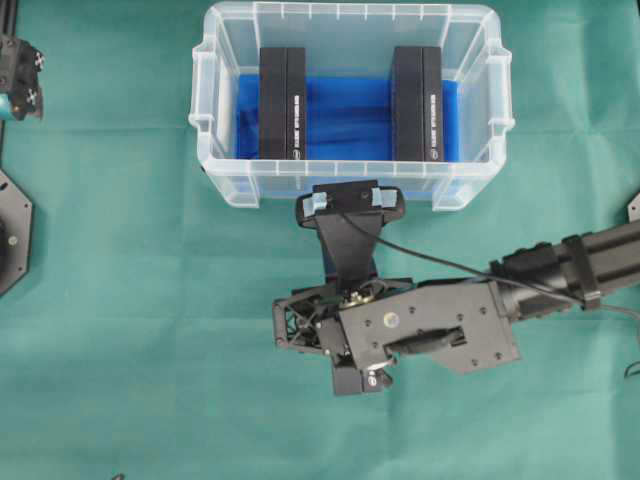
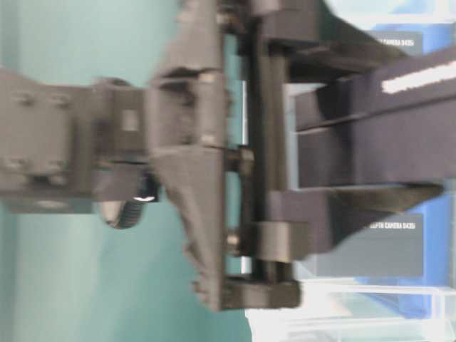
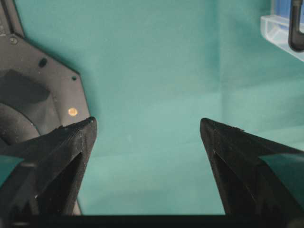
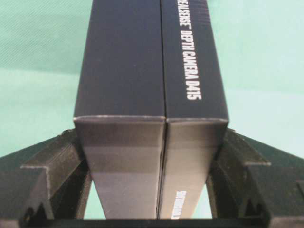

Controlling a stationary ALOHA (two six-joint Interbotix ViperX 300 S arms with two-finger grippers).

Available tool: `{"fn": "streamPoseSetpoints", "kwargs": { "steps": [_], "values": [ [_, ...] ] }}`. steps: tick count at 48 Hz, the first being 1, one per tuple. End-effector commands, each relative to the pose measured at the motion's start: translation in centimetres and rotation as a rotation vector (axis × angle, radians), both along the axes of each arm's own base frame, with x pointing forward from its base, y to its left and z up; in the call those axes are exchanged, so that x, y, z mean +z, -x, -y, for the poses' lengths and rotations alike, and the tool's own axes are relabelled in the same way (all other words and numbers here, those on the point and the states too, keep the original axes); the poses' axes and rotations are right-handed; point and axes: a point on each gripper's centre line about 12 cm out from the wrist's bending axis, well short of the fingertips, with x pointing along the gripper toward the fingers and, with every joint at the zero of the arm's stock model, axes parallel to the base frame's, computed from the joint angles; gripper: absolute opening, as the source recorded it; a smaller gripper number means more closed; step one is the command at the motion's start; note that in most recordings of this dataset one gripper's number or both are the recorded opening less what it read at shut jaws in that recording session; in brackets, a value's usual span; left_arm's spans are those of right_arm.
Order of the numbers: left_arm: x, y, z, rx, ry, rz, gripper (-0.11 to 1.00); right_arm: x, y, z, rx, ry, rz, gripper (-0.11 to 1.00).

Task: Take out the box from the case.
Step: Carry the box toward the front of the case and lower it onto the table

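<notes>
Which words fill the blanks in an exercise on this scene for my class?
1. The case holds ___ black boxes.
2. The right gripper is shut on the held box, outside the case, over the ___ table cloth.
3. The left gripper stands ___, with nothing between its fingers.
4. The case's bottom is lined with a ___ cloth lining.

Missing words: two; green; open; blue.

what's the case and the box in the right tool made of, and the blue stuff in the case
Case: clear, glossy moulded plastic; you see through its walls. Box clamped in the right tool: looks like matte dark printed cardboard, sharp folded edges, white lettering. Blue lining: possibly cloth; too blurred to be sure.
</notes>
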Motion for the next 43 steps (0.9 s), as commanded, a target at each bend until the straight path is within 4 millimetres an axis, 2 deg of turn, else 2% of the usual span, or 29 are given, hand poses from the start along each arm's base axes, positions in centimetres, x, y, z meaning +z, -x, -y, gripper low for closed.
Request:
{"fn": "streamPoseSetpoints", "kwargs": {
  "steps": [1,18,36,38,43],
  "values": [
    [0.4,-0.1,0.0,-0.002,-0.005,0.013,0.90,1.0,0.0,0.0,0.014,-0.008,0.047,0.67],
    [0.3,-0.6,-0.3,0.009,-0.014,0.026,0.90,0.2,1.1,0.3,0.033,0.012,0.031,0.67],
    [0.3,-0.5,-0.3,0.011,-0.014,0.026,0.90,0.2,1.0,0.6,0.024,0.036,0.039,0.67],
    [0.2,-0.5,-0.3,0.011,-0.013,0.025,0.90,0.2,1.0,0.6,0.024,0.036,0.040,0.70],
    [0.3,-0.5,-0.3,0.011,-0.014,0.028,0.90,0.2,0.9,0.6,0.024,0.036,0.042,0.91]
  ]
}}
